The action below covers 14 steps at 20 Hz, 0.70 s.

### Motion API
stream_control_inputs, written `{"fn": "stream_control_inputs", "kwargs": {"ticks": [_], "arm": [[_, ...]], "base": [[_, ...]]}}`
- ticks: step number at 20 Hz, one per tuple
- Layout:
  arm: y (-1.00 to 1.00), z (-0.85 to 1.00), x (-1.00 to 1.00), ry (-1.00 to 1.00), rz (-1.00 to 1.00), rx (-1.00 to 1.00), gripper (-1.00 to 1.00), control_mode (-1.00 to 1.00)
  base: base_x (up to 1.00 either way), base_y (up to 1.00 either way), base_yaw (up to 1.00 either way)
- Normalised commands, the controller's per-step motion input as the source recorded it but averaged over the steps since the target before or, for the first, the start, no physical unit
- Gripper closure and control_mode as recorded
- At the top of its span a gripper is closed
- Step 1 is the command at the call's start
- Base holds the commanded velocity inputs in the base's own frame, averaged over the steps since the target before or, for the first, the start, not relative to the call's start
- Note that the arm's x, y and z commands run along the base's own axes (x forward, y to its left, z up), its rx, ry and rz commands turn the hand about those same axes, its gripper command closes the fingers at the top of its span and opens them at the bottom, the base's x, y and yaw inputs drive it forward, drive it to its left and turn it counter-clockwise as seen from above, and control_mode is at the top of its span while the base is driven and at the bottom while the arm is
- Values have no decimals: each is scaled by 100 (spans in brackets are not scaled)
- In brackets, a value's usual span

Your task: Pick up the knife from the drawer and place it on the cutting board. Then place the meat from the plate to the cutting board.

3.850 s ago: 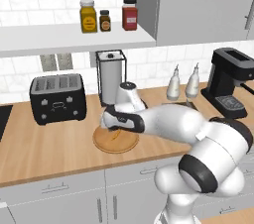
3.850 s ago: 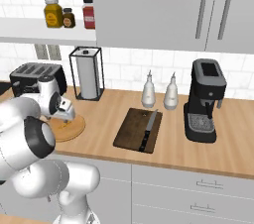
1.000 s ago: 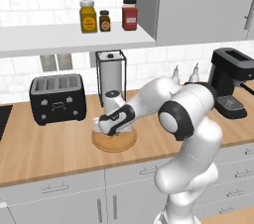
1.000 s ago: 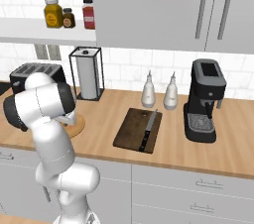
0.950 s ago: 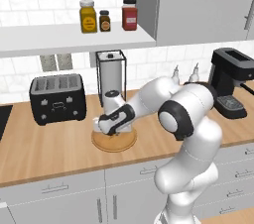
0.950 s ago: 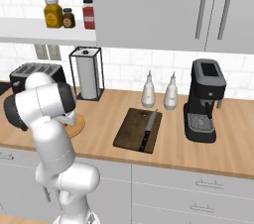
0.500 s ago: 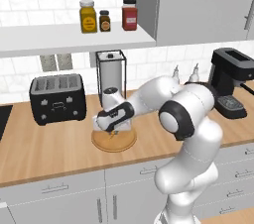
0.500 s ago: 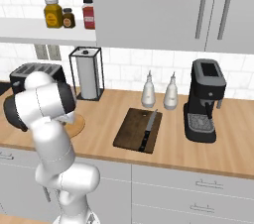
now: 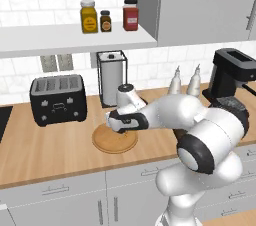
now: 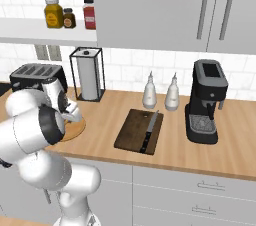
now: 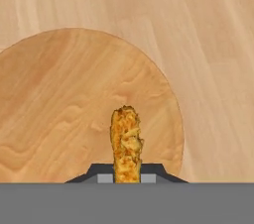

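Meat (image 11: 126, 141), an orange-yellow strip, stands between the gripper (image 11: 126, 177) fingers at six o'clock in the hand view, and the fingers are closed on it. Behind it lies the plate (image 11: 59, 99), a round tan wooden disc on the wooden counter (image 11: 213, 44). In the left base view the gripper (image 9: 121, 126) sits low over the plate (image 9: 107, 142), with the toaster (image 9: 57, 99) at about ten o'clock from it; whether the meat has left the wood is hard to judge there. In the right base view the cutting board (image 10: 131, 132) lies at three o'clock from the plate (image 10: 75, 129), well apart, with the knife (image 10: 149, 130) resting along its right side.
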Motion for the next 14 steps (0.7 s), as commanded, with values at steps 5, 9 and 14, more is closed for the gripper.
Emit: {"fn": "stream_control_inputs", "kwargs": {"ticks": [5,9,14], "arm": [[-84,23,-1,-15,0,0,100,-100],[-98,15,0,-12,0,0,100,-100],[-100,23,0,-5,0,0,100,-100]], "base": [[0,0,0],[0,0,0],[0,0,0]]}}
